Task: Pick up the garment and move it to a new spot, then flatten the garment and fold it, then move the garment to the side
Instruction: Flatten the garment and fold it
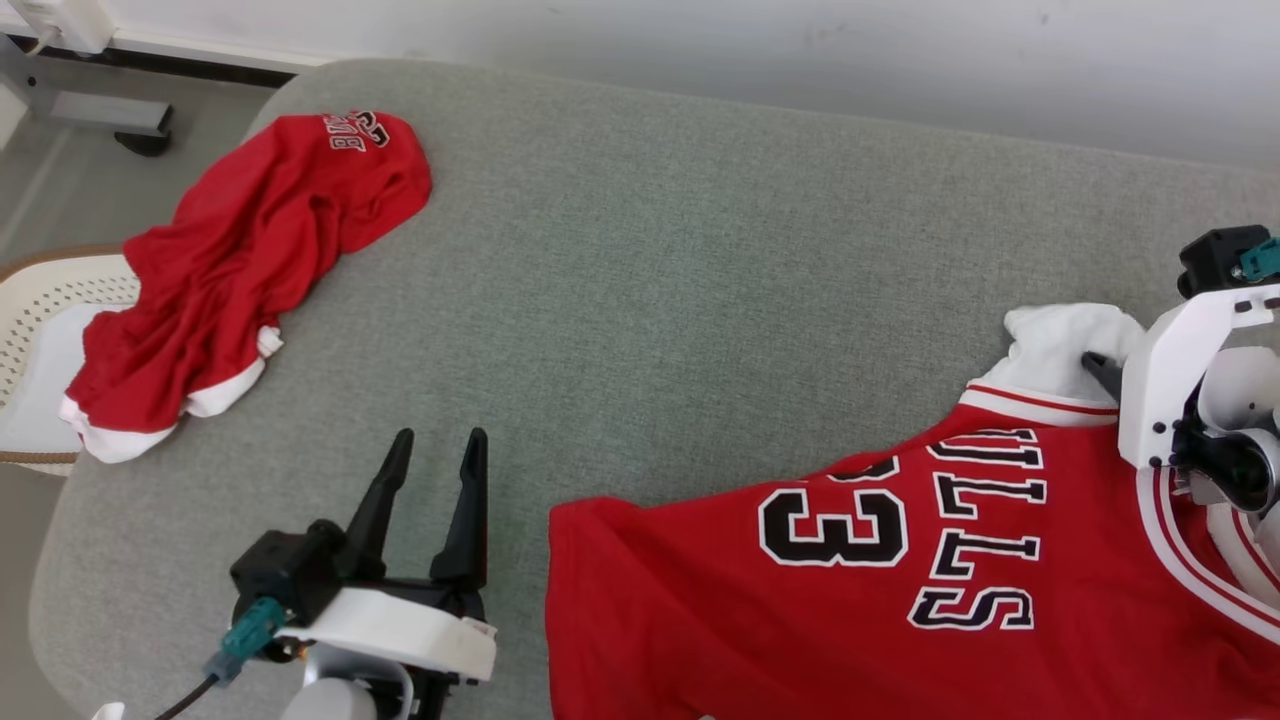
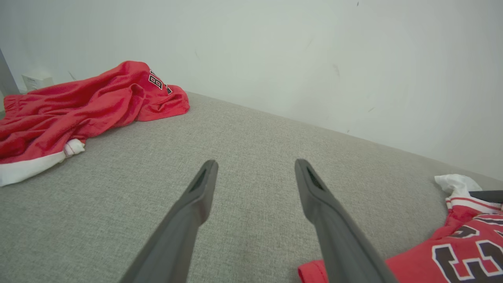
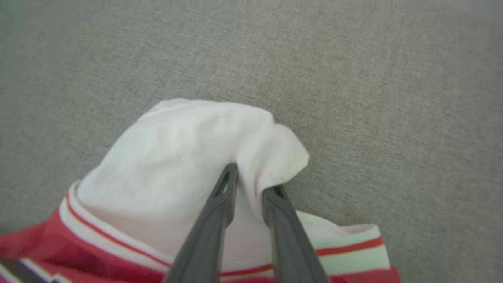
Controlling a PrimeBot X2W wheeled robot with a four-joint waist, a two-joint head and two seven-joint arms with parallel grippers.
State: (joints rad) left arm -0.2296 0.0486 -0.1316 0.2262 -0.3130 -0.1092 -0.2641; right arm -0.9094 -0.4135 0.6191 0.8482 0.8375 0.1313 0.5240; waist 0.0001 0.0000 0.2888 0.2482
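The garment [image 1: 900, 560] is a red jersey with a black "23" and white trim, lying spread at the lower right of the grey cushion. Its white sleeve [image 3: 188, 157] bunches up at the far edge, and my right gripper [image 3: 253, 179] is closing on a fold of that sleeve. In the head view my right gripper [image 1: 1097, 367] pokes into the white sleeve [image 1: 1060, 340]. My left gripper [image 1: 435, 450] hovers open over bare cushion just left of the jersey's hem, nothing between its fingers. The left wrist view has my left gripper [image 2: 255, 163] wide apart, with the jersey [image 2: 452, 251] at lower right.
A second red garment with white trim [image 1: 240, 270] [image 2: 78, 106] lies crumpled at the cushion's far left, partly over a white perforated basket [image 1: 40, 300]. The grey cushion [image 1: 650, 250] ends at a pale wall behind. A metal stand foot [image 1: 100, 115] sits on the floor, top left.
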